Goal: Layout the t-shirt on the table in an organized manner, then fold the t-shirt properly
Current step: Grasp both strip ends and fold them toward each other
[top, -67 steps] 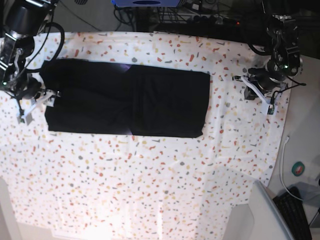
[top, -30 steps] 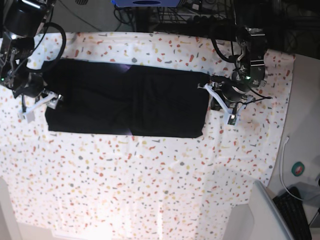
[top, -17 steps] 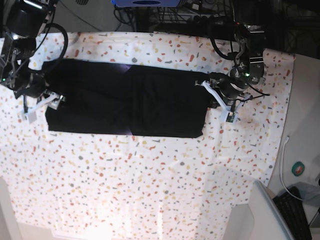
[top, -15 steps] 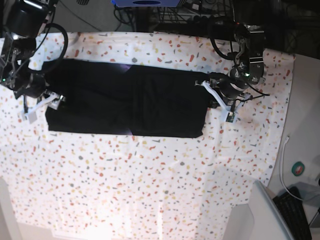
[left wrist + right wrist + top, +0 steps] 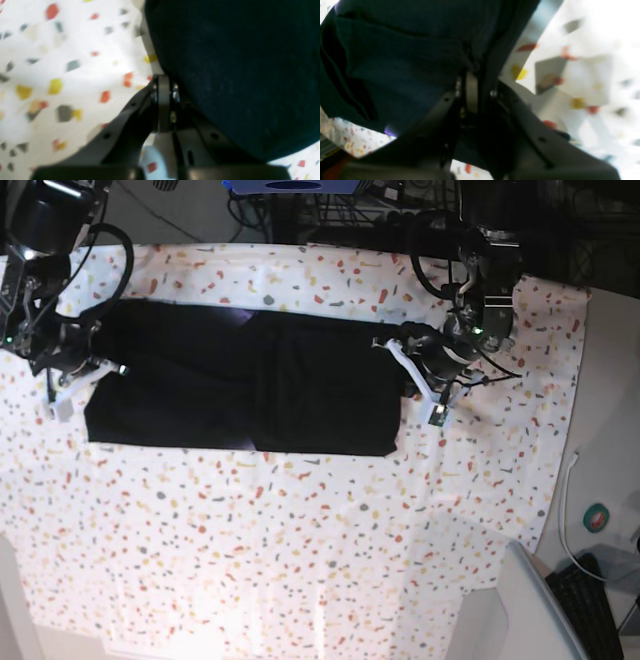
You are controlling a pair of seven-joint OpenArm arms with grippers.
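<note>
The black t-shirt [image 5: 250, 380] lies as a long folded band across the far half of the speckled white table [image 5: 300, 530]. My left gripper [image 5: 412, 375] is at the band's right end. In the left wrist view its jaws [image 5: 163, 85] are pressed together at the edge of the fabric [image 5: 237, 62], over the table cover [image 5: 62, 50]. My right gripper [image 5: 85, 372] is at the band's left end. In the right wrist view it [image 5: 470, 75] is shut with the shirt's folds [image 5: 407, 50] draped over it. A small purple patch [image 5: 388, 131] shows there.
The table's right edge runs past a white cable [image 5: 565, 510] and a round object [image 5: 598, 518] on the floor. A grey seat [image 5: 520, 610] and a keyboard [image 5: 590, 605] sit at the bottom right. Dark equipment and cables line the far edge.
My left arm swung in from the table's right side to the shirt's right end, which has shifted left. The shirt's left end also moved a little left with my right gripper.
</note>
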